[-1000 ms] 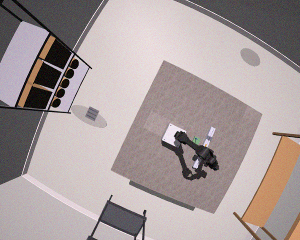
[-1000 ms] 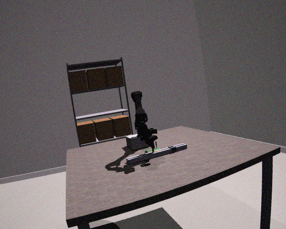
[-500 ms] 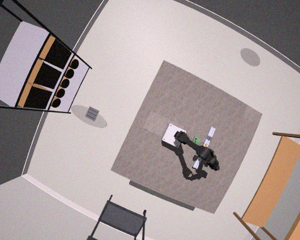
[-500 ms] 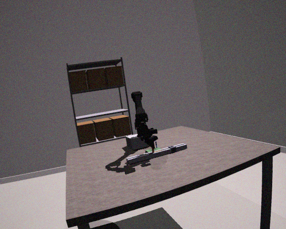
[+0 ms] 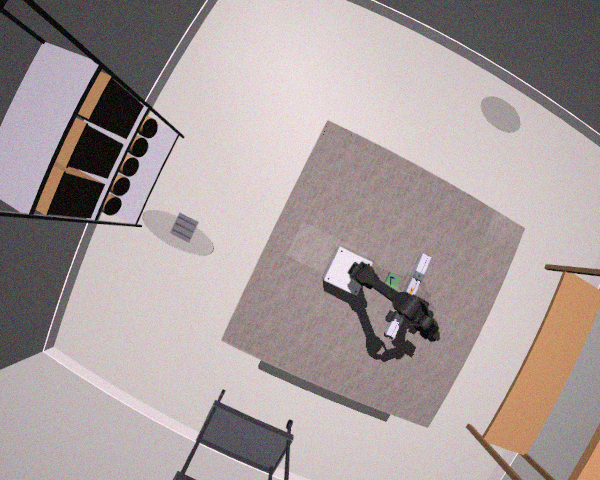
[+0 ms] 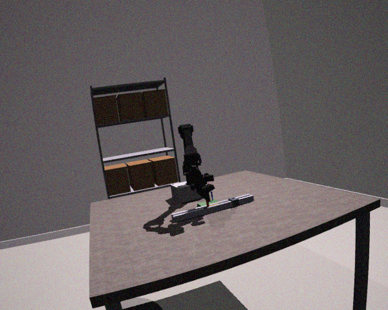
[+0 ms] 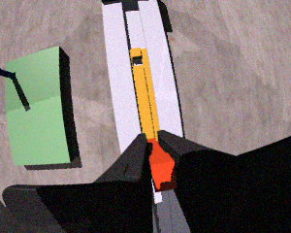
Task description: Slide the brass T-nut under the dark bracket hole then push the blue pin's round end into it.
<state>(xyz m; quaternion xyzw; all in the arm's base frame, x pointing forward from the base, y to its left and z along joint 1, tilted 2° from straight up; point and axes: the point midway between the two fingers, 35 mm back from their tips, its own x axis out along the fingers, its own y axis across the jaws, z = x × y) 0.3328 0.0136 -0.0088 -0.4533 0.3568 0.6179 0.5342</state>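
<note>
1. I have the gripper (image 6: 207,204) (image 7: 151,139) closed down to a narrow gap, with the orange handle (image 7: 161,167) pinched between its fingertips.
2. The brass T-nut (image 5: 411,291) (image 7: 145,94) lies lengthwise along the slot of the aluminum rail (image 5: 392,328) (image 6: 187,215) (image 7: 117,78), running out ahead of my fingers (yellow, easy to spot from the wrist). I can't tell how deep it sits under the lips.
3. One small squarish opening shows near its far end.
4. The dark bracket (image 5: 418,275) (image 6: 233,201) (image 7: 131,5) straddles the rail further along; the visible part of the nut is short of it, with slot between them.
5. My green tray (image 5: 392,280) (image 6: 202,203) (image 7: 39,116) is beside the rail, apart from it.
6. The blue pin (image 5: 392,277) (image 6: 211,196) (image 7: 2,72) stands up at the tray (its dark shadow falls across the green).
7. My arm (image 5: 385,289) (image 6: 191,160) reaches over the rail from its white-topped base (image 5: 336,258) (image 6: 178,184).
</note>
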